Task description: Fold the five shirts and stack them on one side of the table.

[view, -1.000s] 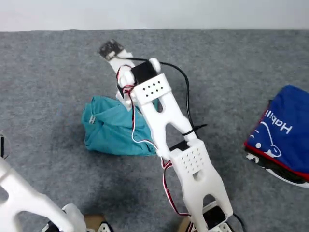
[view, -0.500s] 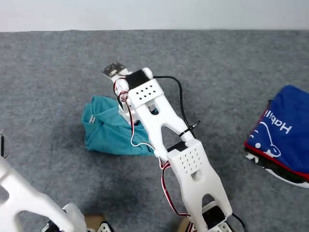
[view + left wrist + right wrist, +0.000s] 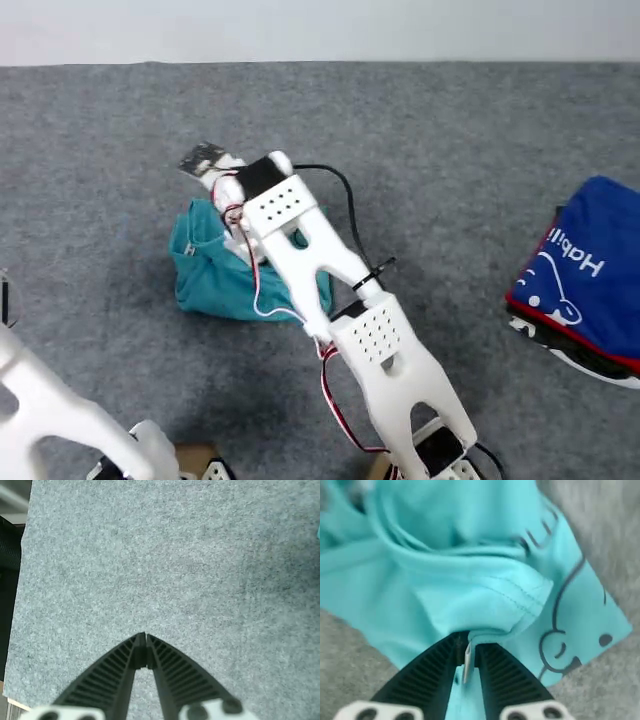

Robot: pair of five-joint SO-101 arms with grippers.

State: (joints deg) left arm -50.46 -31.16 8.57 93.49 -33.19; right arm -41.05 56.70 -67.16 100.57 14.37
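A crumpled teal shirt (image 3: pixel 205 275) lies left of the table's middle on the grey mat. The right arm stretches from the near edge out over it, and my right gripper (image 3: pixel 239 243) sits at the shirt's upper part. In the right wrist view that gripper (image 3: pixel 467 642) is shut on a folded hem of the teal shirt (image 3: pixel 470 555), which bears a dark line drawing. My left gripper (image 3: pixel 145 640) is shut on nothing, hanging over bare grey mat (image 3: pixel 165 565). Part of the left arm (image 3: pixel 50 420) stands at the near left corner.
A stack of folded shirts (image 3: pixel 590 270), blue on top with red, black and white layers beneath, rests at the right edge. The mat's far edge (image 3: pixel 320 64) meets a white wall. Bare grey mat spans the far side and the stretch between shirt and stack.
The right arm's wrist has swung to the left over the teal shirt, and its gripper has lowered and closed on the cloth. The left arm and the stack have not moved.
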